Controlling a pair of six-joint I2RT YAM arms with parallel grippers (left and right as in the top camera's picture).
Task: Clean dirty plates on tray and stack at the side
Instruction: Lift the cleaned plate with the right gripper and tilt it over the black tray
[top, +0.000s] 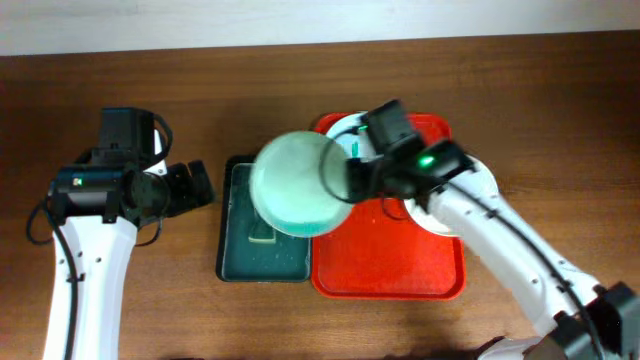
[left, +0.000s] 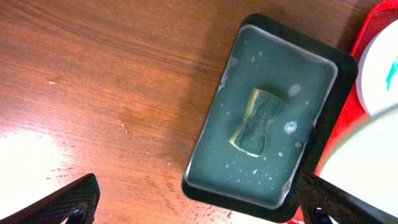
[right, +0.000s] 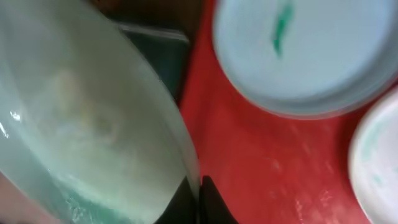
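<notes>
**One plate up, nothing stacked yet**

The lifted plate (top: 295, 185) is held in the air over the line where the red tray (top: 390, 270) meets the green tray (top: 232, 262). It's pinched at the rim by the right pincer (right: 199, 196), which is closed tight on it. No smear can be made out on its face from above, but the wrist view is too blurred for it to be called clean, so that one can't be told either way.

Two more plates are left on the red tray. The smeared plate (right: 298, 50) at the far end has a clear teal streak in the middle, so it definitely hasn't been wiped. The third plate (right: 379, 155) lies just beside it and is mostly hidden under the right arm from above. Something faintly greenish may be seen on it, not certain.

The sponge (left: 261, 121) is lying in the green tray, touched by neither pincer. The left pincer (top: 197, 184) is spread wide with nothing in it, beside the green tray over bare worktop (left: 112, 74).

No stack is seen anywhere at the side. So it's judged to be early days: one plate in hand, two waiting, all the stacking left to do.
</notes>
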